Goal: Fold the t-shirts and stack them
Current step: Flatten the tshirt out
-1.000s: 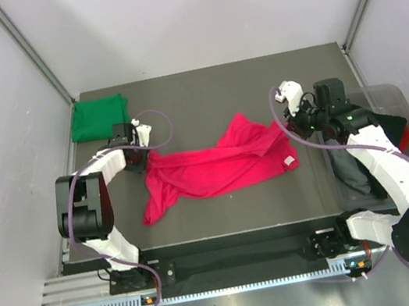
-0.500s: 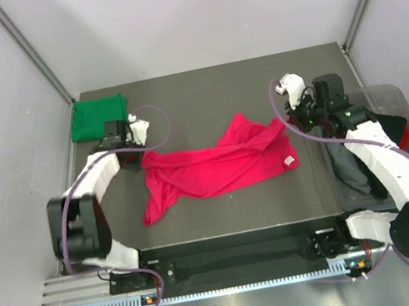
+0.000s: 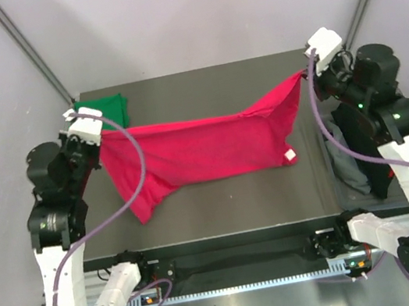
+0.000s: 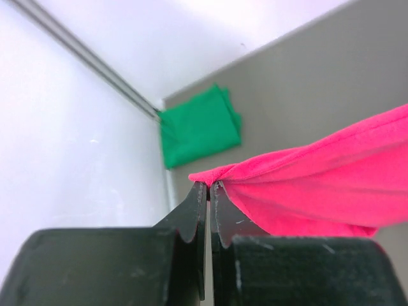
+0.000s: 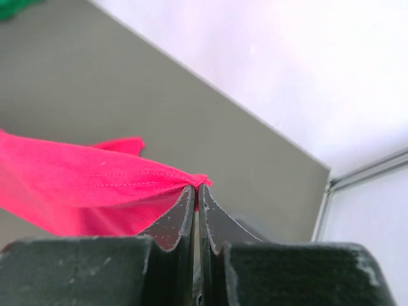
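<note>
Pink shirt [image 3: 196,150]: stretched in the air between both end effectors and held by its two upper corners. Its lower edge sags toward the table [image 3: 231,212]; contact cannot be told. White label [image 3: 290,155] at its lower right.
Left end effector [image 3: 97,136]: fingers pressed together, pinching the shirt's left corner.
Right end effector [image 3: 307,75]: fingers pressed together, pinching the right corner.
Green shirt [image 3: 107,104]: folded flat in the table's far left corner, partly hidden by the left arm, behind the pink shirt.
Bin [image 3: 341,176]: clear, just beside the table's right edge, holding dark cloth [image 3: 365,164], partly covered by the right arm.
Walls: pale, close on three sides.
</note>
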Motion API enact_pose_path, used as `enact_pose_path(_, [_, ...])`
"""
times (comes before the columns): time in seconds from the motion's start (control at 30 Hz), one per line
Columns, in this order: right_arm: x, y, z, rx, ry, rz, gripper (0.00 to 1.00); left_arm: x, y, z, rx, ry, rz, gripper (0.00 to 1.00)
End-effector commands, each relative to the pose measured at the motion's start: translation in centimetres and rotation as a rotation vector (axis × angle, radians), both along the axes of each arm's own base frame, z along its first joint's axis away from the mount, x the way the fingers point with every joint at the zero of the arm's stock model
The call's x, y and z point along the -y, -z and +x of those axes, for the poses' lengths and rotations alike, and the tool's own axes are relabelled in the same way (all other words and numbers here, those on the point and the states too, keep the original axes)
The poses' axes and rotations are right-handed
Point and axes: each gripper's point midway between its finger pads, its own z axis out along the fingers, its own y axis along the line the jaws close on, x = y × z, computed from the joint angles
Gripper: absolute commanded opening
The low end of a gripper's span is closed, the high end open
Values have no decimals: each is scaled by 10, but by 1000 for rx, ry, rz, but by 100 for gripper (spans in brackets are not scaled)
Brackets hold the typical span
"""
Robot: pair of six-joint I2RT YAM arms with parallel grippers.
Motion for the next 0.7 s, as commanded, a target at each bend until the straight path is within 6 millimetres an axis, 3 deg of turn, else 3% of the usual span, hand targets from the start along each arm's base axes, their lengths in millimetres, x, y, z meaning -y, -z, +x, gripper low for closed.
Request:
enact_pose_path(0.0, [5, -68, -40, 171, -30, 20, 0, -15, -61, -33, 142, -67, 12, 0])
enact_pose_path(0.07, [6, -90, -57, 227, -41, 23, 0, -22, -82, -49, 194, -105, 7, 0])
enact_pose_path(0.1, [8, -102, -65, 258, -38, 23, 0, -25, -102, -61, 247, -118, 0, 0])
enact_pose_path(0.13, [12, -122, -84, 311, -38, 27, 0, -27, -111, -69, 273, -128, -2, 0])
enact_pose_path(0.23, [19, -152, -119, 415, -34, 24, 0, -35, -141, -101, 374, -156, 1, 0])
enact_pose_path(0.5, [20, -193, -203, 593, -104, 60, 0, -46, -193, -170, 574, -197, 5, 0])
enact_pose_path(0.6, [20, -209, -223, 641, -117, 84, 0, -47, -215, -189, 654, -197, -3, 0])
enact_pose_path(0.67, [21, -214, -223, 650, -111, 84, 0, -48, -223, -189, 672, -204, 4, 0])
